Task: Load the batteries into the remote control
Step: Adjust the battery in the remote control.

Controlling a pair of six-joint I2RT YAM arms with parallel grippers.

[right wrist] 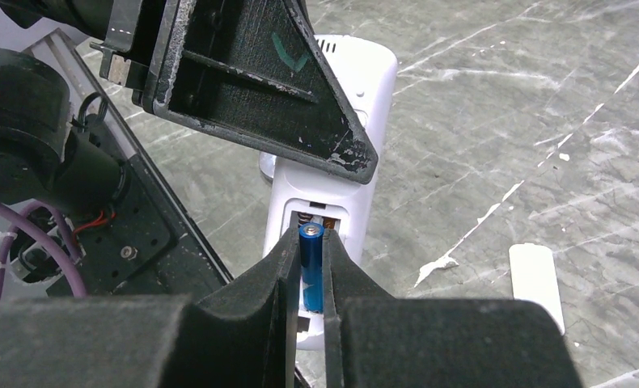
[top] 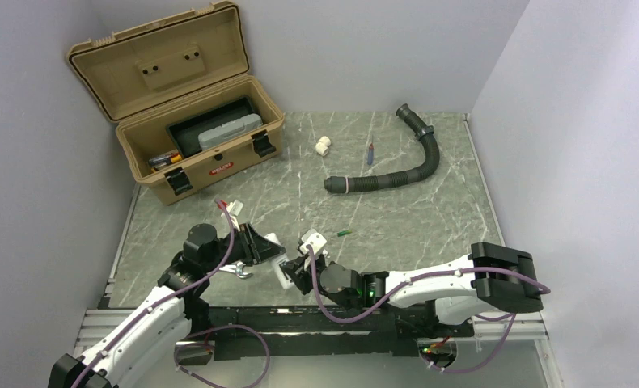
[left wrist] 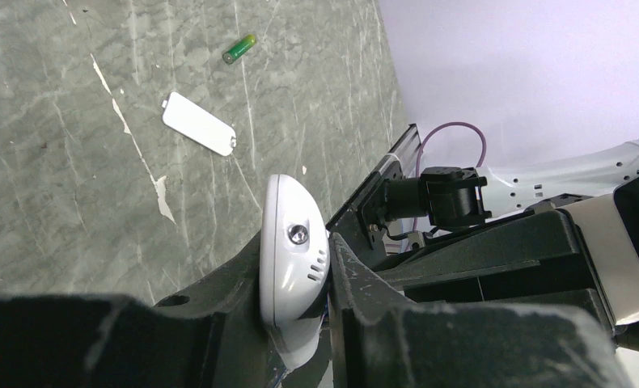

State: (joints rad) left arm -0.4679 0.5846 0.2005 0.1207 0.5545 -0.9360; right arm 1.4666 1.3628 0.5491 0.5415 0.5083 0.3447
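My left gripper (left wrist: pixel 294 265) is shut on the white remote control (left wrist: pixel 290 250), holding it edge-on well above the table. In the right wrist view the remote (right wrist: pixel 363 105) shows its open battery compartment (right wrist: pixel 320 217), springs visible. The right gripper (right wrist: pixel 310 242) is shut on the blue battery (right wrist: pixel 311 271), whose tip is at the compartment's mouth. Both grippers meet near the table's front edge, left gripper (top: pixel 268 252) and right gripper (top: pixel 294 275). The green battery (left wrist: pixel 239 48) lies loose on the table (top: pixel 345 233).
The remote's white cover piece (left wrist: pixel 198 123) lies flat next to the grippers. Farther back are an open tan toolbox (top: pixel 195 137), a white pipe fitting (top: pixel 323 145), a red-and-blue stick (top: pixel 370 153) and a black corrugated hose (top: pixel 397 174).
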